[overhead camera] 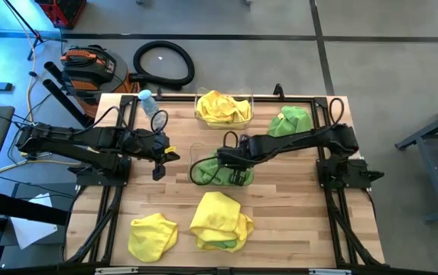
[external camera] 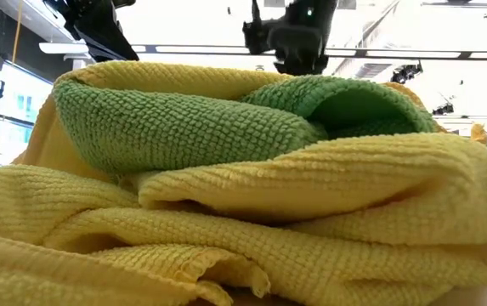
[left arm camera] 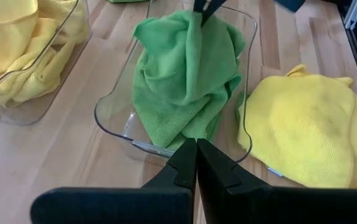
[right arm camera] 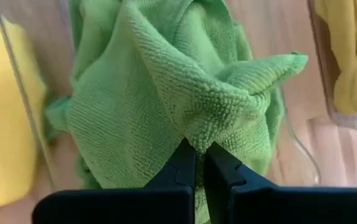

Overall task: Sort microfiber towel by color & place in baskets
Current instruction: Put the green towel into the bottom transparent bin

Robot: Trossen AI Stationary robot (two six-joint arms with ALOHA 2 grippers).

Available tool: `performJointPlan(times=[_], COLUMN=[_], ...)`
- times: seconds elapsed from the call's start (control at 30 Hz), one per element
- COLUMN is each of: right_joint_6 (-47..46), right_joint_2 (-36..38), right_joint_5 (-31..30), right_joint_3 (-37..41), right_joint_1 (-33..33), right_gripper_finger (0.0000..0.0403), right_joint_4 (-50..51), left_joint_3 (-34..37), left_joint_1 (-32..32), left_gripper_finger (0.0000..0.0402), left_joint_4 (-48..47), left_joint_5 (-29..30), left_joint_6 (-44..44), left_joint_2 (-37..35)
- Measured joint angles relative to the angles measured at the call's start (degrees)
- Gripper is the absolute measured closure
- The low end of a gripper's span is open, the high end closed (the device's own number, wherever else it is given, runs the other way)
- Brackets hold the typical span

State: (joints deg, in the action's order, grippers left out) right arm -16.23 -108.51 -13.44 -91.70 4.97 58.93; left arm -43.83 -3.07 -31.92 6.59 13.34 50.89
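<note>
Wooden slat tabletop, grey shop floor around it, that's where I'm working. So, my right gripper (right arm camera: 195, 163) is pinched tight on a peak of the green towel (right arm camera: 166, 93), a little tuft of the fuzzy stuff bunched right between the tips, and the rest of the cloth hangs straight below me and spills down into the clear basket (left arm camera: 113, 115) near the middle of the table. From above you can see that arm reaching in from the right with the green towel (overhead camera: 215, 168) pooled directly under it, so the whole thing comes down to this: towel is below the jaws and already inside the basket walls, with one edge maybe draping toward the rim on the near side, hard to say. I reckon letting go is about all that's left for this one. My left gripper (overhead camera: 160, 157) sits just beside that basket on its left, fingers closed on nothing, pointing across at it. Further out, the other basket (overhead camera: 251, 101) at the far edge holds yellow towels (overhead camera: 222, 108), another green cloth (overhead camera: 291, 121) lies loose near the far right corner, and toward the near edge there's a yellow towel (overhead camera: 151, 235) plus a yellow pile (overhead camera: 220, 220) with some green tucked into it. Left arm looks nearer to the lone yellow one.
</note>
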Motion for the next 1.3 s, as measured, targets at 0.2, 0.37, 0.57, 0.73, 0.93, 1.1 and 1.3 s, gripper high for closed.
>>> performJointPlan(times=[0.2, 0.37, 0.57, 0.73, 0.93, 1.1, 1.3], right_joint_6=[6.43, 7.83, 8.79, 8.8, 7.75, 4.21, 1.16], right_joint_2=[-3.97, -7.08, -9.87, -11.09, -11.21, -11.12, -8.75], right_joint_5=[1.75, 5.19, 8.82, 9.27, 9.47, 10.09, 10.48], right_joint_3=[0.0, -0.03, -0.07, -0.06, -0.06, -0.06, -0.05], right_joint_1=[-0.64, -2.45, -3.96, -3.98, -3.98, -3.87, -3.32], right_gripper_finger=[0.0403, 0.0403, 0.0403, 0.0402, 0.0384, 0.0348, 0.029], right_joint_4=[-0.15, -1.6, -2.87, -3.9, -5.12, -4.59, -3.8], left_joint_3=[0.0, 0.0, 0.0, 0.0, 0.0, 0.0, 0.0], left_joint_1=[0.0, 0.04, 0.04, 0.02, 0.02, 0.02, 0.02], left_gripper_finger=[0.0401, 0.0401, 0.0401, 0.0402, 0.0402, 0.0402, 0.0401], left_joint_4=[0.0, 0.0, -0.01, -0.26, -0.44, -0.53, -1.75], left_joint_5=[0.0, 0.0, 0.0, 0.0, 0.0, 0.0, 0.0], left_joint_6=[0.02, 0.02, 0.02, 0.02, 0.02, -0.02, -0.02], left_joint_2=[-0.01, 0.0, 0.0, 0.0, -0.01, -0.02, 0.0])
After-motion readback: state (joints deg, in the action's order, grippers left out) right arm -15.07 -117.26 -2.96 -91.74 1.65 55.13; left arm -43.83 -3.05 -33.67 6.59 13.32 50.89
